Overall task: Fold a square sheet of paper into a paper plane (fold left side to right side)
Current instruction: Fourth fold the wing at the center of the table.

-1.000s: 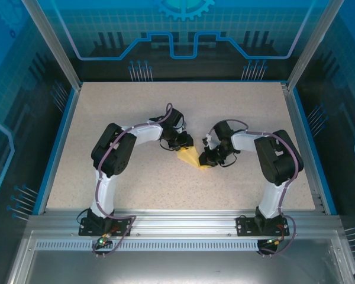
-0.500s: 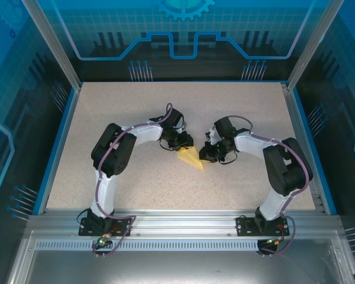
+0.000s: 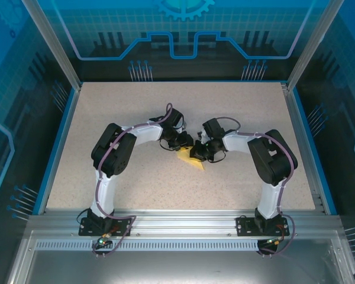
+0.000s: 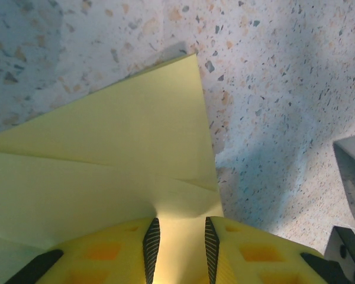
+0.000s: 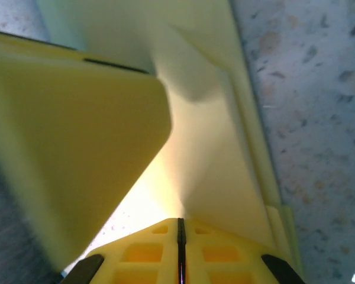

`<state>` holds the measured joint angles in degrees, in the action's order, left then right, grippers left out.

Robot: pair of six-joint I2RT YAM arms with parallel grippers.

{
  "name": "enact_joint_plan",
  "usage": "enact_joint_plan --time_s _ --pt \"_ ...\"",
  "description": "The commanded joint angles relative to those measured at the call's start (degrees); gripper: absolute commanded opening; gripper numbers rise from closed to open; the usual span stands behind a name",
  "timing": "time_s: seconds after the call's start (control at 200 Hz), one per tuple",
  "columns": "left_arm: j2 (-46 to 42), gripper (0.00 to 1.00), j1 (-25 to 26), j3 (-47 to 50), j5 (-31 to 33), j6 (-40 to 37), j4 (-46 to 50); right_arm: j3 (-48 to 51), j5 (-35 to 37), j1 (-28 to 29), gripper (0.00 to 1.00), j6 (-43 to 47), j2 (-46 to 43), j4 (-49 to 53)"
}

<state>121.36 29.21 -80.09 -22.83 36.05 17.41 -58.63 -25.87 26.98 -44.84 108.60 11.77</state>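
Top view first: folded yellow paper [image 3: 192, 161] lying near the middle of the speckled tabletop [image 3: 136, 106], looking like a pointed wedge. Left pincer [image 3: 186, 142] down at the paper's far edge, right pincer [image 3: 196, 152] just beside it on the paper's right part, both arms bent inward and nearly meeting.

Over to the left wrist: yellow fingers [image 4: 94, 257] a narrow gap apart, not clamped, with paper running between them. Creases fanning out ahead, one corner pointing away over bare tabletop.

Right wrist next: pincer squeezed fully together, over the paper but not gripping it, with a finger of the left pincer on the left. Can't tell how many layers sit under those fingertips.
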Motion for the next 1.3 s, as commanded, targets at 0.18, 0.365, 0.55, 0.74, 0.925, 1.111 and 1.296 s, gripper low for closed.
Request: enact_joint_plan --time_s 0.18,0.365,0.55,0.74,0.925,1.111,1.296 --pt "2.83 0.32 -0.10 1.00 2.88 0.18 0.59 2.08 4.33 0.46 0.10 1.90 0.32 3.34" --pt "3.11 0.32 -0.33 0.57 2.89 0.12 0.78 7.82 3.74 -0.41 0.10 3.06 -3.79 3.72" --pt "3.26 0.32 -0.77 0.56 2.88 -0.01 0.95 15.04 2.68 -2.62 0.11 4.23 -8.32 3.61" --pt "3.20 0.32 -0.81 -0.19 3.36 -0.36 2.14 19.85 2.26 -4.91 0.11 7.10 -12.40 6.05" --pt "1.36 0.36 -0.78 -1.39 1.94 -0.54 2.84 22.86 -0.08 -8.14 0.14 10.98 -16.59 7.11" --pt "-6.42 0.51 -0.83 -2.43 1.36 -1.24 4.61 21.53 2.65 -8.70 0.27 15.51 -25.29 9.62" --pt "-17.53 0.61 -1.52 5.89 5.33 1.51 2.84 21.04 7.03 -8.98 0.55 19.20 -32.99 10.10"
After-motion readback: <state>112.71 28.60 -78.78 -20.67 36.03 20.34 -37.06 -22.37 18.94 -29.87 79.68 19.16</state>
